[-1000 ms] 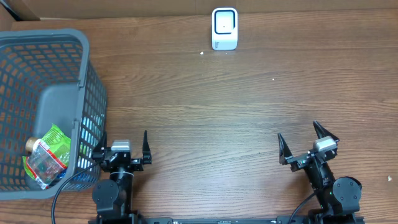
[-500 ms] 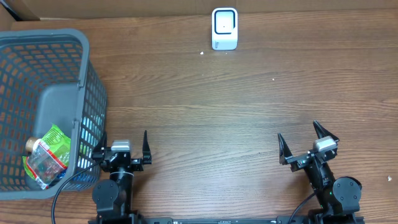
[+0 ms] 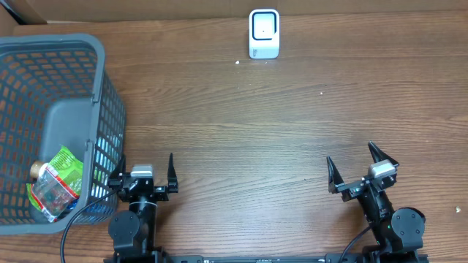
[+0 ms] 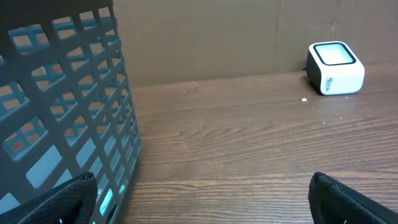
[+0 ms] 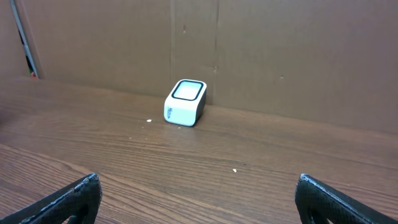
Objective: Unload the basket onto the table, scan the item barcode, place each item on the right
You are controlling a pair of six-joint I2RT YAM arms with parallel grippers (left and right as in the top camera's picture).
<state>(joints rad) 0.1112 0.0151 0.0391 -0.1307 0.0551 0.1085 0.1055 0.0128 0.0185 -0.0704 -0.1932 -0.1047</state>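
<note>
The item is a clear and green snack packet lying in the near corner of the grey basket at the left. A small white barcode scanner stands at the far middle of the table. My left gripper rests open at the front edge beside the basket wall, nothing between its fingers. At the front right, my right gripper is open too and holds nothing. Both point toward the back of the table.
The basket's mesh wall rises close to my left gripper's left finger. A brown cardboard wall runs along the back of the wooden table. Small white crumbs lie near the scanner.
</note>
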